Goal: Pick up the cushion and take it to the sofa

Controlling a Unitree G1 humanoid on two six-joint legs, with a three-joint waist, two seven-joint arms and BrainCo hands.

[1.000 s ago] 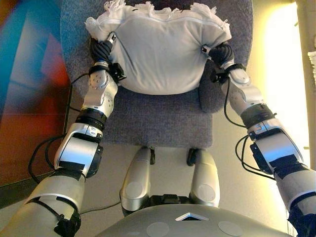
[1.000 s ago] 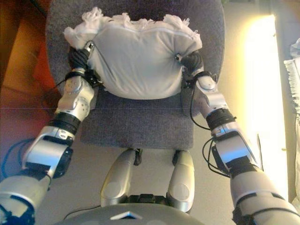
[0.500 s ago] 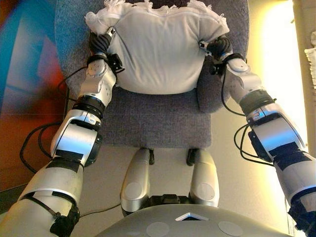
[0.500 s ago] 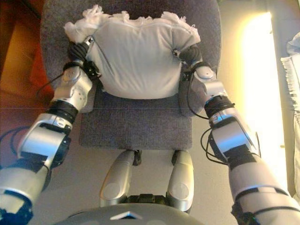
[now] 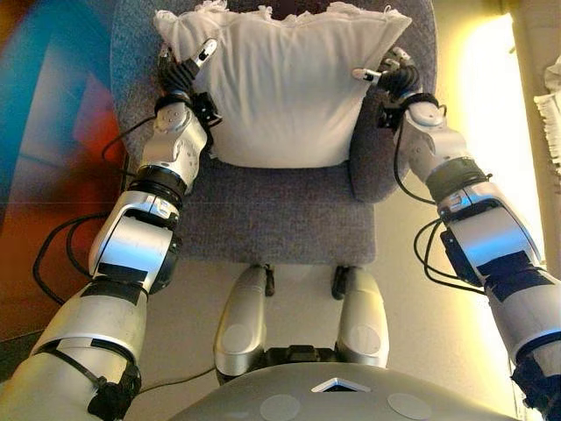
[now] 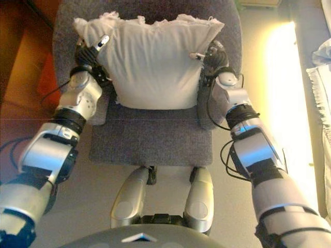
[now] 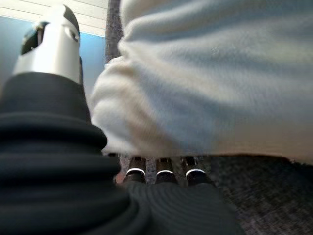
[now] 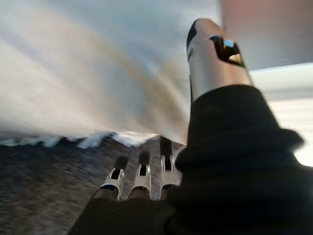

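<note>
A white cushion (image 5: 280, 88) with a frilled far edge leans upright against the back of the grey upholstered seat (image 5: 272, 210). My left hand (image 5: 182, 77) is at the cushion's left side and my right hand (image 5: 396, 79) at its right side. In the left wrist view the fingers (image 7: 164, 174) are straight behind the cushion's edge (image 7: 205, 83), and the thumb (image 7: 54, 44) stands clear of it. The right wrist view shows the same: straight fingers (image 8: 142, 176) behind the cushion (image 8: 88, 73), thumb (image 8: 210, 54) raised apart. Both hands are open.
The grey seat has a raised side (image 5: 368, 158) by my right forearm. An orange and blue panel (image 5: 53, 132) stands to the left. White fringed cloth (image 5: 550, 96) shows at the right edge, past a bright strip of floor (image 5: 491, 132).
Both thumbs have come off the cushion and the hands have opened. The cushion's pinched-in sides have sprung out to a square shape on the seat.
</note>
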